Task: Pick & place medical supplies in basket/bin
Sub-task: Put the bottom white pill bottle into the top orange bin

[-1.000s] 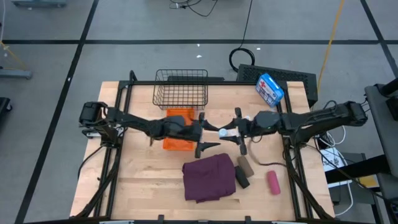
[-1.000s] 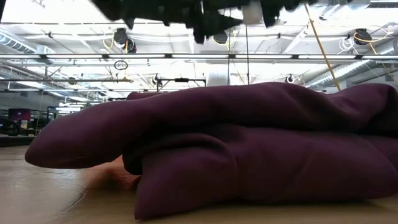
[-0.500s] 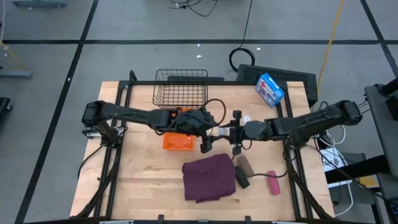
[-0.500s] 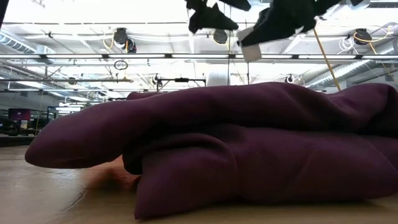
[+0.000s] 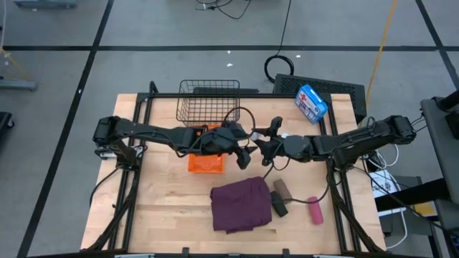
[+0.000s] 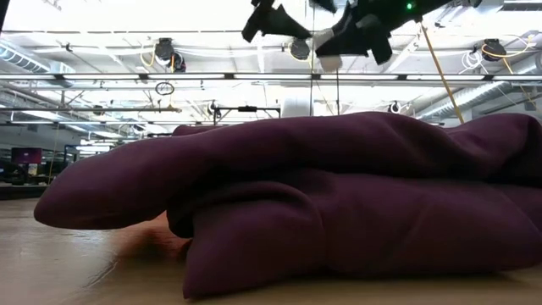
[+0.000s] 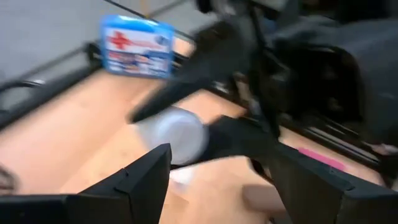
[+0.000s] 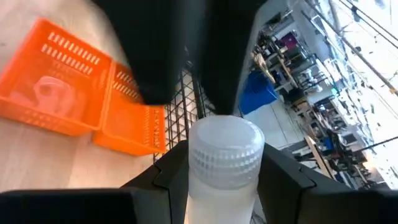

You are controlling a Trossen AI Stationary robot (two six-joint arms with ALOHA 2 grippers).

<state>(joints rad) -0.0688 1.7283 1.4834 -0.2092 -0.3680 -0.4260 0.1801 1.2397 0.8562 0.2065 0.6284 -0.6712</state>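
A small white vial (image 8: 224, 155) with a ribbed cap hangs high above the table's middle, with my right gripper (image 8: 224, 177) shut on it. In the left wrist view the vial (image 7: 174, 134) shows just ahead of my left gripper (image 7: 219, 158), which is open and faces it, touching nothing. Both grippers (image 5: 254, 148) meet beside the orange bin (image 5: 206, 163). The black wire basket (image 5: 209, 100) stands behind the bin. The purple cloth (image 5: 240, 203) lies near the front, with the brown roll (image 5: 282, 190), black roll (image 5: 278, 206) and pink roll (image 5: 314, 210) to its right. My right gripper pinches the vial's body just below the ribbed cap (image 8: 224, 190) between its two fingers. The fingers come about level from the table's right side. The vial is lifted clear of the table, its cap end toward my left gripper.
A blue-and-white box with a red cross (image 5: 310, 102) sits at the table's far right corner. The cloth (image 6: 296, 203) fills the low view. Bare wood lies at the table's left (image 5: 161, 201).
My left gripper has risen, rolled and come in beside the vial from the left. My right gripper has rolled and shifted toward the table's far side with the vial, which has turned with it. Neither gripper has opened or shut.
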